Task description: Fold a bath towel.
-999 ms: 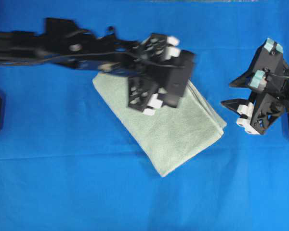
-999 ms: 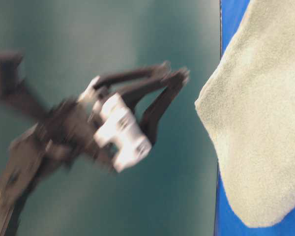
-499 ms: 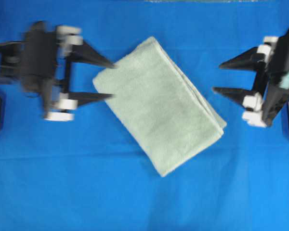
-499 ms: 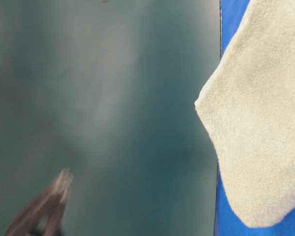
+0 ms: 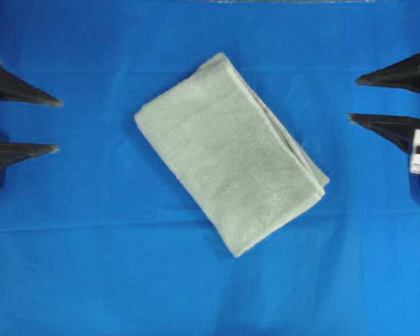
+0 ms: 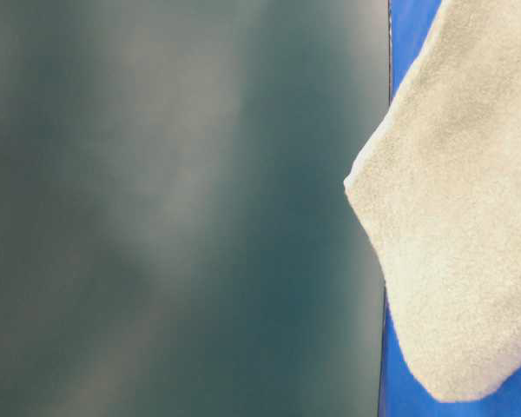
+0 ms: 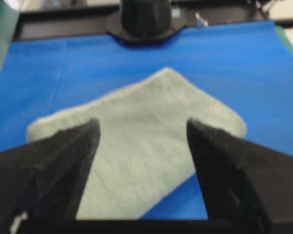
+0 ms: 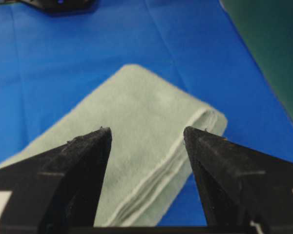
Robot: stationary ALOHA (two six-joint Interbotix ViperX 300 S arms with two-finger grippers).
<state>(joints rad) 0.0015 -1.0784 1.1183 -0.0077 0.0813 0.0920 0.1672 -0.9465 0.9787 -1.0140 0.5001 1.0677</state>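
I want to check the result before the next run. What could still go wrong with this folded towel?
1. The bath towel lies diagonally on the blue sheet, so a later pick aligned to the table may miss its edges.
2. Its stacked layers at the right edge look loose; they may slide apart.
3. The left pincer and right pincer stand open, holding nothing.
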